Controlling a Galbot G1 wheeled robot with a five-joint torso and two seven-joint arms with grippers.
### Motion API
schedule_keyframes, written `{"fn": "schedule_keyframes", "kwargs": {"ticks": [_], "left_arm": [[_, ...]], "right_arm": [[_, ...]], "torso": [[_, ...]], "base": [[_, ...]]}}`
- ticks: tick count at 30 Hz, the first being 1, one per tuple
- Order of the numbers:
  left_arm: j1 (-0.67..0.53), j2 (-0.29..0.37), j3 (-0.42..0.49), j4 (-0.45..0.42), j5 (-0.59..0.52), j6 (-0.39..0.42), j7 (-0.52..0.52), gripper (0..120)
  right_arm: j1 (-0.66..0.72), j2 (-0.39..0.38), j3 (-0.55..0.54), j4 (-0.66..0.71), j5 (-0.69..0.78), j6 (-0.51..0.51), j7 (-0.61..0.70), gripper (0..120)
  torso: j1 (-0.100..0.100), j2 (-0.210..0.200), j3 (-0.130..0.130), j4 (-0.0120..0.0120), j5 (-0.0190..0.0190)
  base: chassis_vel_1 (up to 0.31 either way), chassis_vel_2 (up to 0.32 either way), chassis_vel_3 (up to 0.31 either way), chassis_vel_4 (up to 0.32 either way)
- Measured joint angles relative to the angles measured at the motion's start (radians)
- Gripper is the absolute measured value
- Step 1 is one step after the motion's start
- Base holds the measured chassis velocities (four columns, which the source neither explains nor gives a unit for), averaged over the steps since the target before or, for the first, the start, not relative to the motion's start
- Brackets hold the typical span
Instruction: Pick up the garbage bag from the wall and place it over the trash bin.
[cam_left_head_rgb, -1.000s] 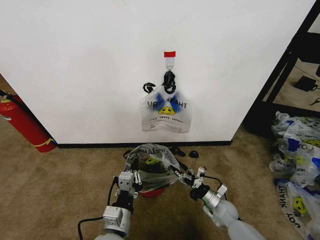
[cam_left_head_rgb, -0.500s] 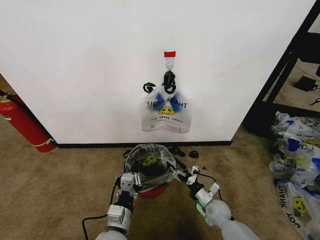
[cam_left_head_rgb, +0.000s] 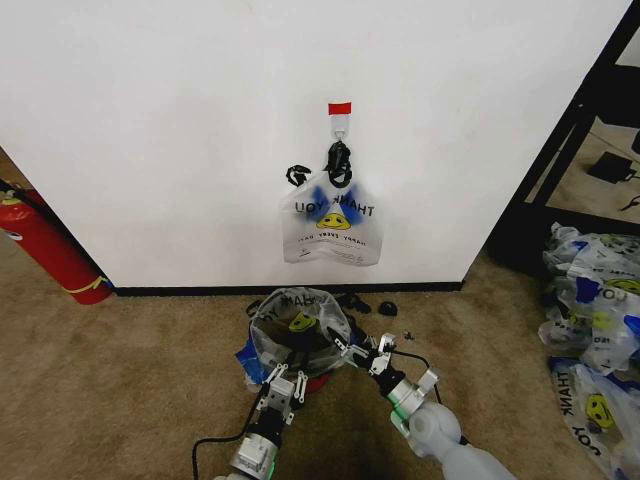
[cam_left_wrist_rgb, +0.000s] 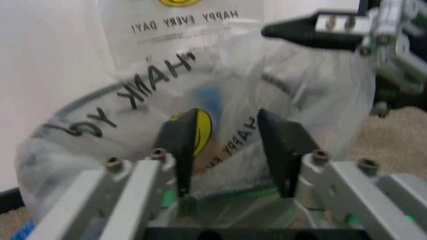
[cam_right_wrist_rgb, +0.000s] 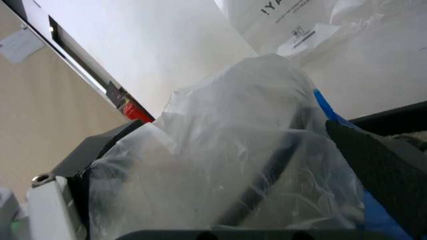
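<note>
The garbage bag (cam_left_head_rgb: 292, 312) is a translucent white bag with a smiley print. It sits draped over the round red trash bin (cam_left_head_rgb: 308, 350) on the carpet, just in front of the wall (cam_left_head_rgb: 180, 150). My left gripper (cam_left_head_rgb: 283, 386) is a little back from the bin's near side, open (cam_left_wrist_rgb: 230, 150), with the bag's print showing beyond its fingers (cam_left_wrist_rgb: 181, 150). My right gripper (cam_left_head_rgb: 354, 352) is at the bag's right rim. Its fingers stand wide apart with plastic bulging between them (cam_right_wrist_rgb: 240, 150). A same-printed bag (cam_left_head_rgb: 331, 225) hangs from the red-taped hook (cam_left_head_rgb: 340, 120).
A red fire extinguisher (cam_left_head_rgb: 45, 250) leans at the left of the wall. Several printed bags (cam_left_head_rgb: 595, 300) are piled at the right, beside a black shelf frame (cam_left_head_rgb: 565, 160). Small black bits (cam_left_head_rgb: 372, 304) lie by the baseboard.
My left gripper has let go of the bag and drawn back from the bin toward me. The bag has sunk lower around the bin. My right gripper has shifted slightly left and lower.
</note>
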Motion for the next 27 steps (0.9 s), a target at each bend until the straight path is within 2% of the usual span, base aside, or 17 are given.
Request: {"fn": "schedule_keyframes", "kwargs": {"ticks": [3,4,6,10,12,19,21,23,27], "left_arm": [[0.000,-0.001,0.001,0.010,0.002,0.000,0.000,54],[0.000,-0.001,0.001,0.010,0.002,0.000,0.000,54],[-0.001,-0.002,-0.001,0.016,0.004,0.001,-0.003,62],[0.000,-0.003,-0.002,0.015,0.009,0.006,-0.007,45],[0.000,-0.004,-0.002,0.014,0.011,0.007,-0.008,42],[0.014,-0.004,-0.010,-0.012,0.026,0.002,-0.021,15],[0.017,-0.002,-0.011,-0.021,0.028,-0.001,-0.024,15],[0.036,0.004,-0.015,-0.067,0.032,-0.007,-0.032,15],[0.102,0.032,-0.041,-0.234,0.028,-0.010,-0.063,26]], "right_arm": [[-0.004,0.000,0.003,0.006,0.002,0.000,-0.002,100],[-0.004,0.000,0.003,0.006,0.002,0.000,-0.002,100],[-0.007,-0.002,0.008,0.013,0.009,0.001,-0.006,100],[-0.009,-0.003,0.019,0.031,0.052,0.009,-0.023,100],[-0.010,-0.003,0.022,0.035,0.062,0.011,-0.027,100],[-0.019,-0.004,0.035,0.048,0.101,0.021,-0.071,100],[-0.020,-0.003,0.037,0.050,0.109,0.023,-0.079,100],[-0.021,-0.001,0.047,0.057,0.140,0.030,-0.095,100],[-0.006,-0.001,0.107,0.093,0.227,0.070,-0.079,100]], "torso": [[0.000,0.000,0.000,0.0000,0.0000],[0.000,0.000,0.000,0.0000,0.0000],[0.000,0.000,0.000,0.0000,0.0000],[0.000,0.000,0.000,0.0000,0.0000],[0.000,0.000,0.000,0.0000,0.0000],[0.000,0.000,0.000,0.0000,0.0000],[0.000,0.000,0.000,-0.0001,-0.0001],[0.000,0.000,0.000,-0.0001,0.0000],[0.000,0.000,0.000,0.0001,0.0000]], "base": [[0.000,0.000,0.000,0.000],[0.000,0.000,0.000,0.000],[0.000,0.000,0.000,0.000],[0.000,0.000,0.000,0.000],[0.000,0.000,0.000,0.000],[0.000,0.000,0.000,0.000],[0.000,0.000,0.000,0.000],[0.000,0.000,0.000,0.000],[0.000,0.000,0.000,0.000]]}}
